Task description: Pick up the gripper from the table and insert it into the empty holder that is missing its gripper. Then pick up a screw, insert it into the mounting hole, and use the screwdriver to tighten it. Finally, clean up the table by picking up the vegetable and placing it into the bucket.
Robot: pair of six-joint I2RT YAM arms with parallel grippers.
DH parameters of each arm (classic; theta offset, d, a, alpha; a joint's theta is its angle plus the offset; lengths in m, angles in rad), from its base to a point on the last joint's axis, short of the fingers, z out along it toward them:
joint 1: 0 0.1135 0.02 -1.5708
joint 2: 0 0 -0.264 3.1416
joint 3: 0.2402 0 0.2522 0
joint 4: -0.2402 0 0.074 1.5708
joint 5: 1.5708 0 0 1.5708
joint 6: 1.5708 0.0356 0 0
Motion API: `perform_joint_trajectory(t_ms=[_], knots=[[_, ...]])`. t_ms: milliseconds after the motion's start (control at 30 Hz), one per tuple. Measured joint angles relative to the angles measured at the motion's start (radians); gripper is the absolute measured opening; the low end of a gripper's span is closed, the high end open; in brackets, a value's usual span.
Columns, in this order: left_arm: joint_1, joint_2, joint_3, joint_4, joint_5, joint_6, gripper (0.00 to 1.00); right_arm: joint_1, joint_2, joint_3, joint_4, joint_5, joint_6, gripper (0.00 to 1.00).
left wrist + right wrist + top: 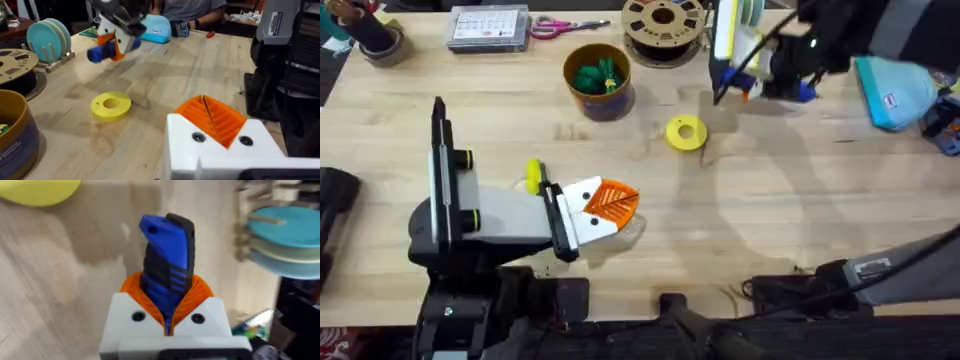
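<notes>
One high view, two close wrist views.

From overhead we look down and forward across the bench (pixel 770 220). Our left wrist camera sits low, facing across the boards toward the yellow ring (pixel 111 106), which the overhead (pixel 686 133) shares. Our right wrist camera looks steeply down, very near the blue screwdriver (pixel 167 262).

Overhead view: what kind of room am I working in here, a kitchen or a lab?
Most likely a robotics lab or maker workshop. A brown filament spool, scissors and a clear plastic parts case line the back of the wooden table, and the right gripper holds a blue screwdriver.
</notes>
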Motion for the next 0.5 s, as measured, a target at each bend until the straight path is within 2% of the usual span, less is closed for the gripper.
perform_joint_trajectory(t_ms=[200, 300, 333, 467, 500], knots=[[0.000, 0.000, 0.000, 0.000, 0.000, 0.000, 0.004, -0.016, 0.067, -0.114, 0.083, 0.028, -0.014, 0.023], [0.000, 0.000, 0.000, 0.000, 0.000, 0.000, 0.004, -0.014, 0.072, -0.118, 0.100, 0.049, -0.018, 0.023], [0.000, 0.000, 0.000, 0.000, 0.000, 0.000, 0.004, -0.014, 0.073, -0.118, 0.101, 0.051, -0.016, 0.062], [0.000, 0.000, 0.000, 0.000, 0.000, 0.000, 0.004, -0.014, 0.068, -0.115, 0.128, 0.061, -0.020, 0.631], [0.000, 0.000, 0.000, 0.000, 0.000, 0.000, 0.004, -0.014, 0.068, -0.111, 0.141, 0.066, -0.022, 0.799]])
